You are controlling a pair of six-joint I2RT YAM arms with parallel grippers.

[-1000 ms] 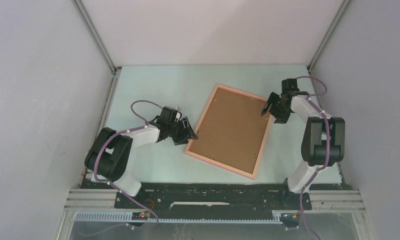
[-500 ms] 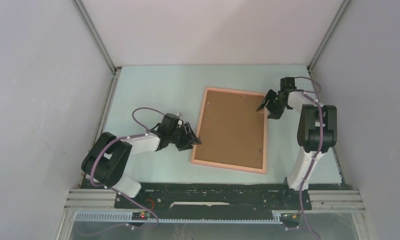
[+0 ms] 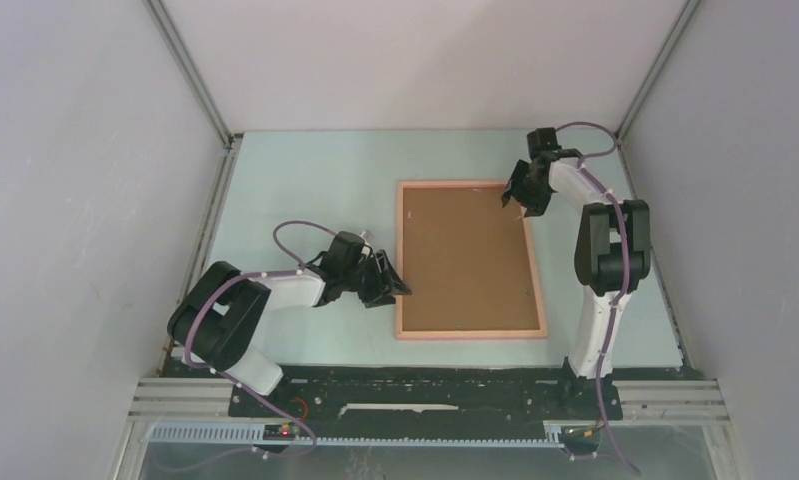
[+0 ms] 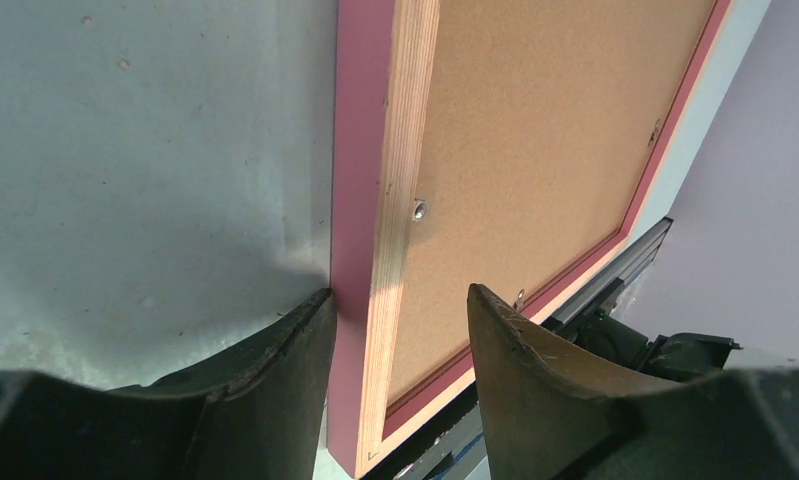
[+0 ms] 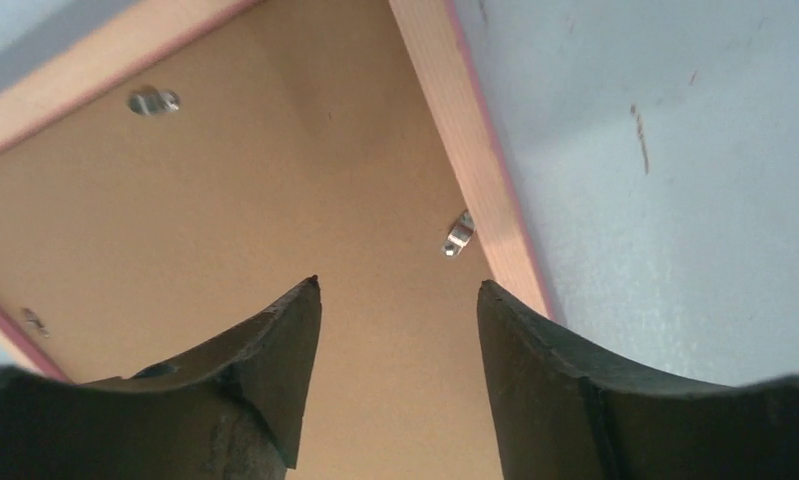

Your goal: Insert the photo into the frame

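Frame (image 3: 469, 185) lies flat on the table (image 3: 305, 190), right of centre, back up, brown backing board (image 3: 465, 260) showing. Left gripper (image 4: 397, 292) straddles the left rail by the near corner, jaws apart, outer finger (image 4: 275, 350) right at the pink edge. Right gripper (image 5: 400, 283) sits over the far right corner, jaws apart with nothing between them, beside a metal clip (image 5: 458, 235).

The frame (image 3: 470, 333) has swung round — now square-on.
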